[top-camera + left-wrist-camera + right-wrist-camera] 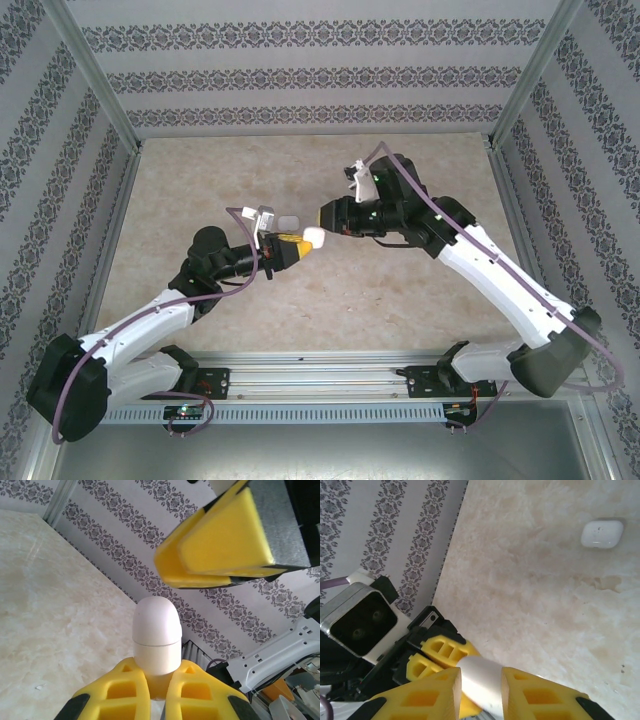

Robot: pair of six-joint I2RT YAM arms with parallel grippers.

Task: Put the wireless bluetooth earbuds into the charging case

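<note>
**A:** Item one, the left arm?

**B:** It stretches from its base at the near left out over the table. The elbow is bent and the forearm is angled toward the middle. The left end effector points right, at the other arm. Its yellow fingers are clenched on the lower half of a white charging case. The case is held up off the table with its rounded end outward, and a thin seam runs round its body.

**A:** Item two, the right arm?

**B:** Its long white link climbs from the near right base toward the centre. The wrist is folded so that the right end effector faces left, nose to nose with the left one. In its own wrist view its fingers stand parted, with the case lined up in the gap. From the left wrist, though, they sit just off the case's rounded end. As far as I can tell it is released and grips nothing.

**A:** Item three, anything loose?

**B:** A second white case lies flat on the table, just beyond the left end effector and apart from both arms.

**A:** Surroundings?

**B:** Patterned wallpaper on three sides, in a metal frame.
</note>
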